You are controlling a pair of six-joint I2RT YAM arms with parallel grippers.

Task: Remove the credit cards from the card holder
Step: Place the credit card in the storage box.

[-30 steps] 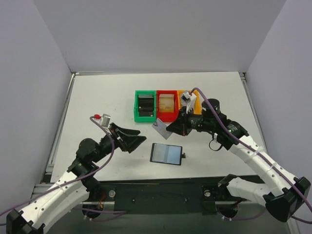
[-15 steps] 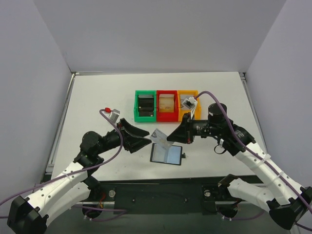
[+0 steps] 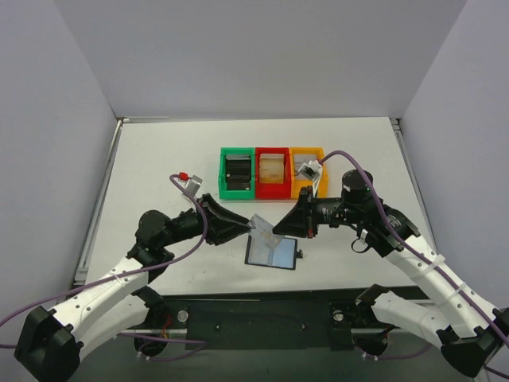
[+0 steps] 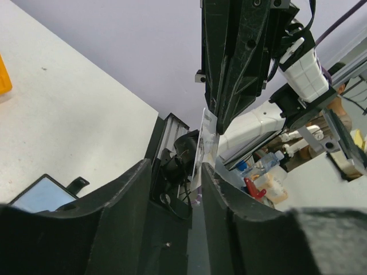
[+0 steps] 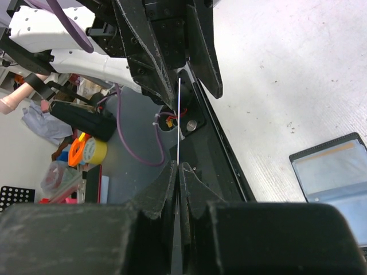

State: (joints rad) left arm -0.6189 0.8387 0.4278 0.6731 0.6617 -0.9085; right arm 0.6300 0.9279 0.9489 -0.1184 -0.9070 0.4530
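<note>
- One card was held off the table, tilted, directly between the tips of the two grippers.
- It was pinched in the right gripper, whose jaws were pressed flat against its two faces; in the right wrist view it was seen edge-on as a thin pale line running out from between them.
- The card's free end reached in between the fingers of the left gripper, which was pointed at the right gripper, tip to tip.
- The left gripper's jaws were set at a middling width around the card, with a gap seen on each side of it in the right wrist view; whether either pad was touching it could not be told.
- The holder was laid open and flat on the table just under both grippers' tips, its glossy grey-blue inside turned up and its snap tab pointed toward the right arm's side.
- A thin tan strip was seen along one pocket; whether it was another card could not be told.
- Beyond the grippers, well apart from the holder, a green bin, a red bin and a yellow bin were lined up touching, the yellow one partly covered by the right wrist.
- A black stack was seen in the green bin and a tan stack in the red one.
</note>
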